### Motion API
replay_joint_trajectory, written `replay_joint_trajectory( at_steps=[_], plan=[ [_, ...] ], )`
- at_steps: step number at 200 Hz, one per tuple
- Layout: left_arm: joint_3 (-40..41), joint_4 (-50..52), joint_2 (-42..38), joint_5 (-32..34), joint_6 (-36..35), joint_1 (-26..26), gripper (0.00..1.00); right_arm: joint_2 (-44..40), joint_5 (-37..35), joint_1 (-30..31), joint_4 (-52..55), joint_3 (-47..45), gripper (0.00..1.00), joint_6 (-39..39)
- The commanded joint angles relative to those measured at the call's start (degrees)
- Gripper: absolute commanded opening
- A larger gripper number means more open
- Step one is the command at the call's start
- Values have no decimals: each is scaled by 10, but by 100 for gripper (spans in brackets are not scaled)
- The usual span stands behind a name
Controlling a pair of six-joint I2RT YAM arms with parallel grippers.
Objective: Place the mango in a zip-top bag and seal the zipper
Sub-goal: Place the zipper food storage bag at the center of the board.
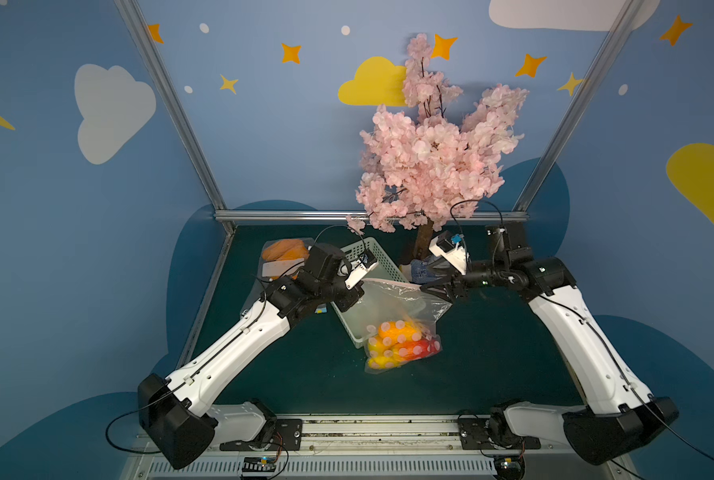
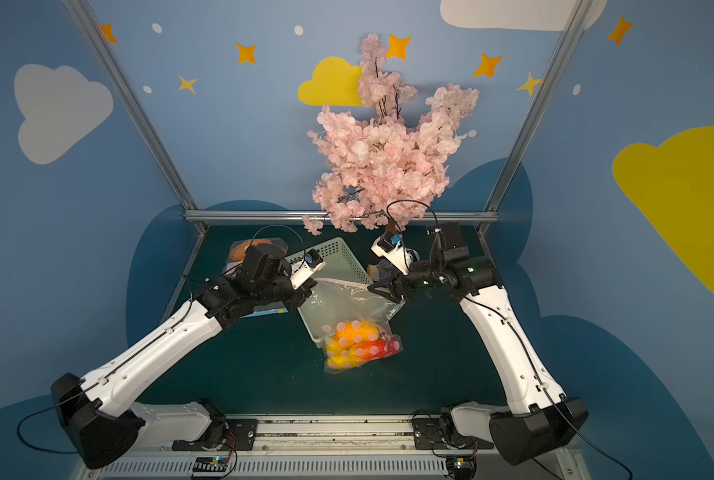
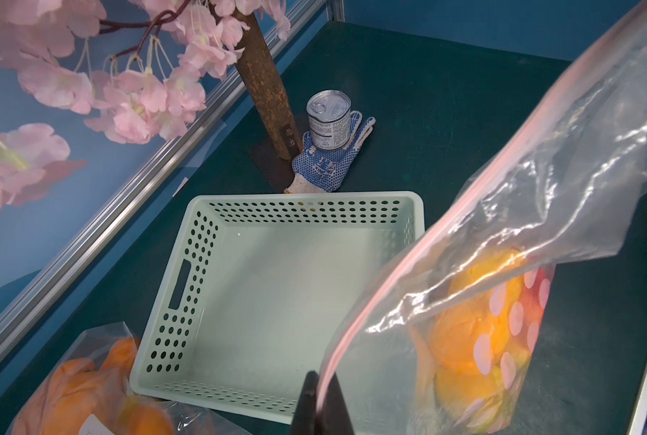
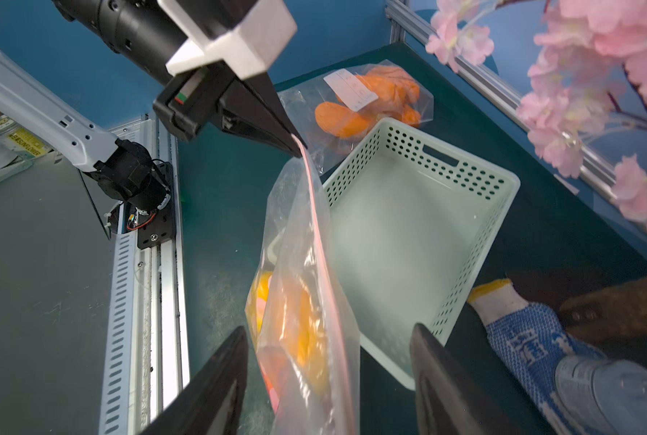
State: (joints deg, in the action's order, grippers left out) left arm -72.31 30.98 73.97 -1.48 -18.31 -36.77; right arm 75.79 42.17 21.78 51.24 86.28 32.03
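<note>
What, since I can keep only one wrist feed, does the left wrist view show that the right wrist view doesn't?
Only left wrist: the tree trunk upright and the glove extending beyond the can. Only right wrist: the right gripper open straddling the zip-top bag, plus the left arm's base rail. Both: the basket, mango in the bag, left gripper shut on its zipper, and another bag of orange items.

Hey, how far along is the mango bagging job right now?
Done: the mango sits inside the zip-top bag. In hand: the left gripper pinches one end of the pink zipper strip, which looks pressed together where visible; the right gripper stands open astride it. Remaining: confirming the seal along the full length and releasing the bag.
</note>
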Motion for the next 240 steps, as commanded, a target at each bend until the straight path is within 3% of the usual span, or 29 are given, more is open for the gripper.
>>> replay_joint_trajectory(
  at_steps=[1, 53, 73, 92, 104, 123, 139, 165, 189, 215, 240],
  plan=[
    [-11, -20, -8, 7, -11, -6, 3, 39, -16, 29, 40, 20, 67, 28],
    [-16, -22, -7, 20, -9, -24, 3, 74, -29, 65, 45, 16, 59, -8],
    [-14, -27, -13, 26, -9, -30, 3, 85, -36, 69, 42, 18, 37, -17],
    [-10, -29, -21, 34, -4, -30, 3, 85, -32, 69, 48, 27, 0, -28],
    [-7, -36, -27, 35, 5, -30, 6, 74, -36, 68, 68, 30, 0, -28],
    [7, -62, -39, 33, 31, -32, 46, 41, -77, 62, 88, 23, 0, -47],
    [6, -73, -40, 31, 54, -34, 58, -9, -146, 56, 89, 7, 0, -107],
    [1, -87, -38, 29, 75, -37, 61, -113, -196, 36, 77, -39, 0, -140],
    [-7, -88, -31, 24, 79, -37, 61, -160, -252, -2, 128, -38, 0, -175],
    [-9, -98, -22, 12, 89, -39, 61, -166, -311, -60, 137, -68, 0, -162],
    [-17, -102, -8, 0, 101, -41, 61, -103, -322, -155, 79, -80, 0, -191]
  ],
)
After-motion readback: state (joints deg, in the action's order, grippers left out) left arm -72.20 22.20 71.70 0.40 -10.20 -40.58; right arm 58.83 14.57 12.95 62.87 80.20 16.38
